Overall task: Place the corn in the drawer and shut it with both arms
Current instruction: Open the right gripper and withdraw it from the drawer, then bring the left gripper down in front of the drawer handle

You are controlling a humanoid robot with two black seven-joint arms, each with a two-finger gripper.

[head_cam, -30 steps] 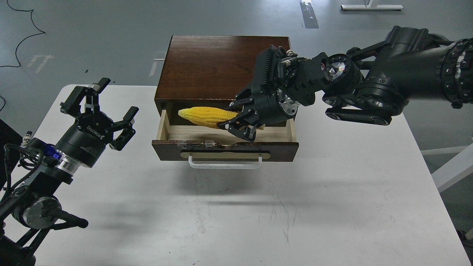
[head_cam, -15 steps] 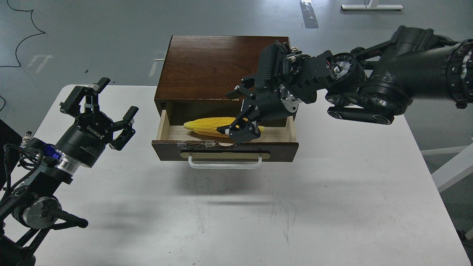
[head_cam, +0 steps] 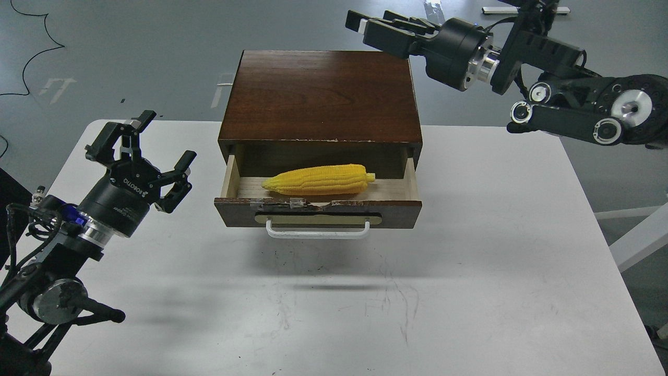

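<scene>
The yellow corn [head_cam: 319, 179] lies lengthwise inside the open drawer [head_cam: 318, 211], on its pale wood floor, with its tip pointing left. The drawer's dark chipped front with the white bar handle [head_cam: 317, 230] faces me. My right gripper [head_cam: 373, 27] is raised high above the cabinet's back right corner, its fingers pointing left, open and empty. My left gripper [head_cam: 143, 140] hovers over the table to the left of the drawer, open and empty, fingers spread.
The drawer belongs to a dark brown wooden cabinet [head_cam: 321, 94] at the far middle of the white table [head_cam: 469, 271]. Grey floor lies beyond, with a black cable [head_cam: 31, 52] at the far left.
My right gripper let go of the corn, which dropped flat into the drawer. The gripper then rose up and back, away from the drawer. The left arm has not moved.
</scene>
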